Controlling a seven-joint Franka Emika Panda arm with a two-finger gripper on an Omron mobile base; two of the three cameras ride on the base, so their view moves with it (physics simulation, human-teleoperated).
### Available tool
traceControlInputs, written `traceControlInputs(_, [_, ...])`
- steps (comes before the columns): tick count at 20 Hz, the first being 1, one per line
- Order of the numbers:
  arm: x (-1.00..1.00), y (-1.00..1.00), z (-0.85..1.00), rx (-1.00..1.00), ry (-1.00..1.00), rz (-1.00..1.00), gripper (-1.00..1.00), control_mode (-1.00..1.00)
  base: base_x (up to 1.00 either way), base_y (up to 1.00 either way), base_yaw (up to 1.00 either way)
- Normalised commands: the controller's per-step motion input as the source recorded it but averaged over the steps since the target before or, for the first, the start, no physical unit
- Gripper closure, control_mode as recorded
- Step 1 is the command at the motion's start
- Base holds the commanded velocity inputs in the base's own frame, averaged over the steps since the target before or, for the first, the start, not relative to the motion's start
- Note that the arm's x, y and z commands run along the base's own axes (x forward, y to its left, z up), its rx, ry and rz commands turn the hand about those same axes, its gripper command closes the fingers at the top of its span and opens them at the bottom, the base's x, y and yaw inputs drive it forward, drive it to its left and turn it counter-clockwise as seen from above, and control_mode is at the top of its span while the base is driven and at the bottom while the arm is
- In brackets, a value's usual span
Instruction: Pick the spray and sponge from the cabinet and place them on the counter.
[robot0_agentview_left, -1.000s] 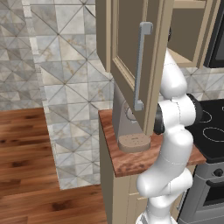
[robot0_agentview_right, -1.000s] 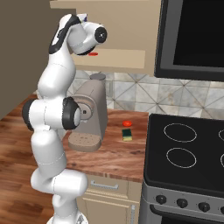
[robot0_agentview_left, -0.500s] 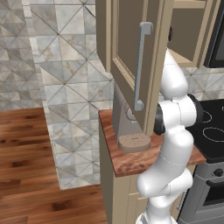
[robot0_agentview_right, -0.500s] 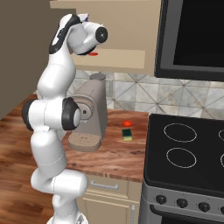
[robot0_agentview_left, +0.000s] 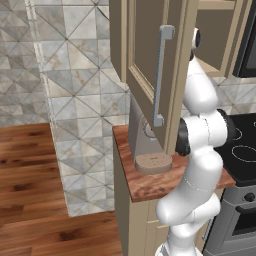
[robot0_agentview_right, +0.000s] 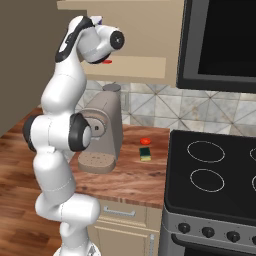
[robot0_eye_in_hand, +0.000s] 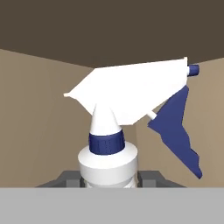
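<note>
Spray (robot0_eye_in_hand: 109, 144) stood upright inside the cabinet (robot0_agentview_left: 150, 60), dead centre in front of the tool (robot0_eye_in_hand: 109, 178) in the hand view: white body, blue collar, white trigger head with blue lever and nozzle pointing to that view's right. Long axis vertical, running straight up from between the two dark fingertips (robot0_eye_in_hand: 68, 177), which sat one on each side of the bottle's shoulder, close against it. Jaws were narrowed around the bottle; looked like a grip on the spray, though actual contact was hard to confirm.

Right base view: hand up at the cabinet's open front, above the coffee machine (robot0_agentview_right: 102, 127). Sponge (robot0_agentview_right: 145, 154) already lay on the table (robot0_agentview_right: 125, 175), just beside a small red thing (robot0_agentview_right: 145, 141) and near the stovetop (robot0_agentview_right: 215, 175).

Judgement: the sponge was done and the spray was left. Next move needs a pull straight back out of the cabinet, then down to the table, keeping the bottle upright and clear of the door (robot0_agentview_left: 150, 85).
</note>
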Motion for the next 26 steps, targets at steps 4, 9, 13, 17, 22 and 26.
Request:
traceControlInputs(4, [-0.12, -0.13, 0.00, 0.00, 0.00, 0.00, 1.00, -1.00, 0.00, 0.00, 0.00])
traceControlInputs(9, [-0.16, -0.18, 0.03, 0.00, 0.00, 0.00, 1.00, -1.00, 0.00, 0.00, 0.00])
traceControlInputs(13, [-0.16, -0.17, 0.07, 0.00, 0.00, 0.00, 1.00, -1.00, 0.00, 0.00, 0.00])
traceControlInputs(17, [-0.15, -0.14, 0.08, 0.00, 0.02, 0.00, 1.00, -1.00, 0.00, 0.00, 0.00])
traceControlInputs(22, [-0.18, -0.13, 0.07, 0.00, 0.00, 0.00, 1.00, -1.00, 0.00, 0.00, 0.00])
traceControlInputs(26, [-0.23, -0.14, 0.03, 0.00, 0.00, 0.00, 1.00, -1.00, 0.00, 0.00, 0.00])
